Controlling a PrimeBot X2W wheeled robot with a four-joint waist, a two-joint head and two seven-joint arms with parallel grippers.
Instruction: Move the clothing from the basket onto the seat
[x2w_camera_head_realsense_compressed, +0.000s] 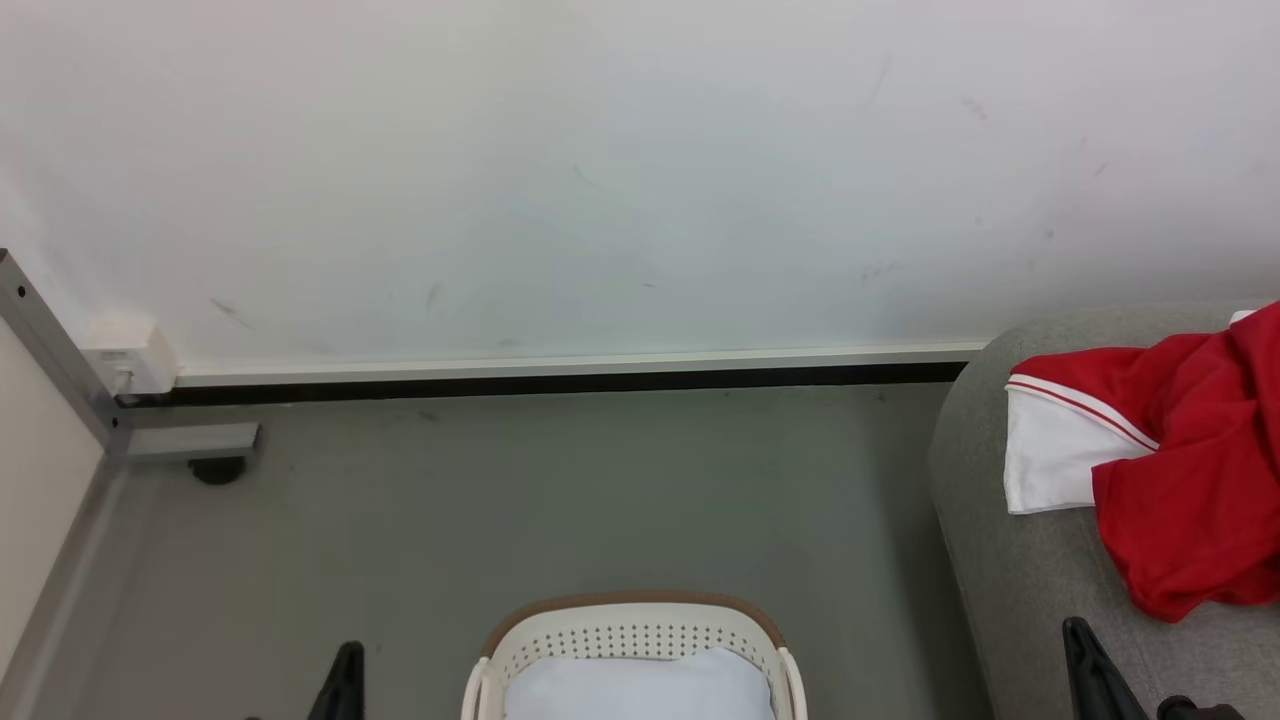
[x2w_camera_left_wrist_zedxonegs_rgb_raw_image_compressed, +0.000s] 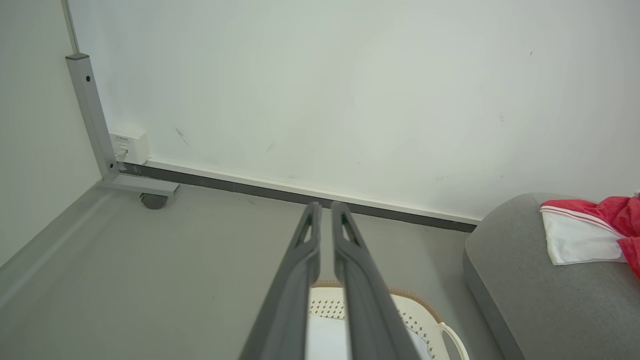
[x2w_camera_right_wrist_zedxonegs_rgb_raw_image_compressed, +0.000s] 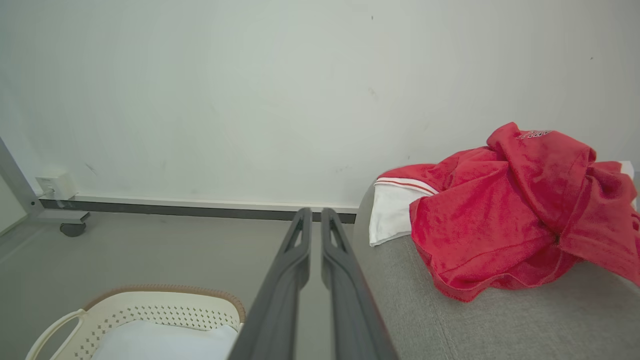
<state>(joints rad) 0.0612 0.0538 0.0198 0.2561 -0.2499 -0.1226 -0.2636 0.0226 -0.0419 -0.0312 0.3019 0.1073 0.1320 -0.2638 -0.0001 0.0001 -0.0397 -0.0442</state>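
Red clothing is lying heaped near the seat's edge, seemingly delivered; left tool and right tool are hovering pressed together, empty.

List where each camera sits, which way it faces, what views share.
Head view: on the head, facing forward and down at floor, wall, basket, seat with clothing; left fingers, right fingers at bottom.
Left wrist view: on left wrist, looking along shut left fingers over the basket toward the wall.
Right wrist view: on right wrist, along shut right fingers toward the wall, clothing at right.
Shared: all show basket, seat, clothing.
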